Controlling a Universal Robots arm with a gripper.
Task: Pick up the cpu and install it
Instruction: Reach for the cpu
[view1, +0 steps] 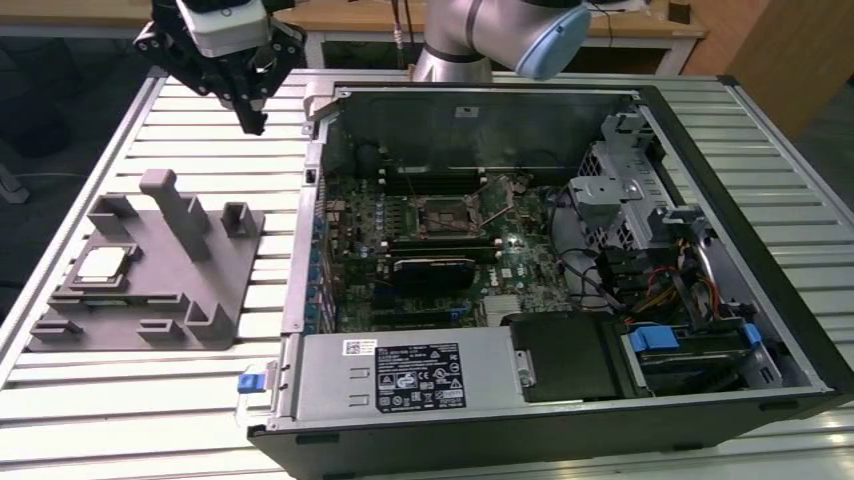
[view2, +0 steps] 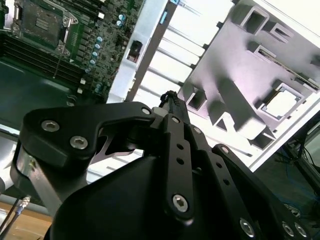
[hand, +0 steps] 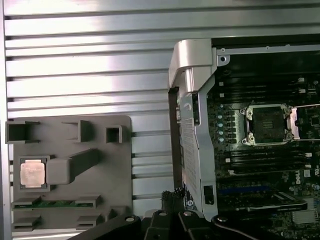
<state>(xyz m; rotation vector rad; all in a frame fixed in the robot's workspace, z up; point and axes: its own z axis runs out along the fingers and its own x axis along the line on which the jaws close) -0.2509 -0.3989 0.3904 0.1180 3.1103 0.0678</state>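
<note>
The gripper (view1: 252, 124) hangs clenched, empty, well apart from the cpu (view1: 104, 263) in the grey fixture (view1: 214, 275). A square descent clear of its posts seems wisest

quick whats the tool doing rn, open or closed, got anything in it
tool: closed, holding nothing; it hangs above the table while the cpu sits in the grey fixture.

Square silvery metal cpu (view1: 104, 263) in grey plastic fixture block (view1: 200, 290) on slatted metal table (view1: 134, 420), at 9 o'clock of open black computer case (view1: 315, 200) in the exterior view.
</note>
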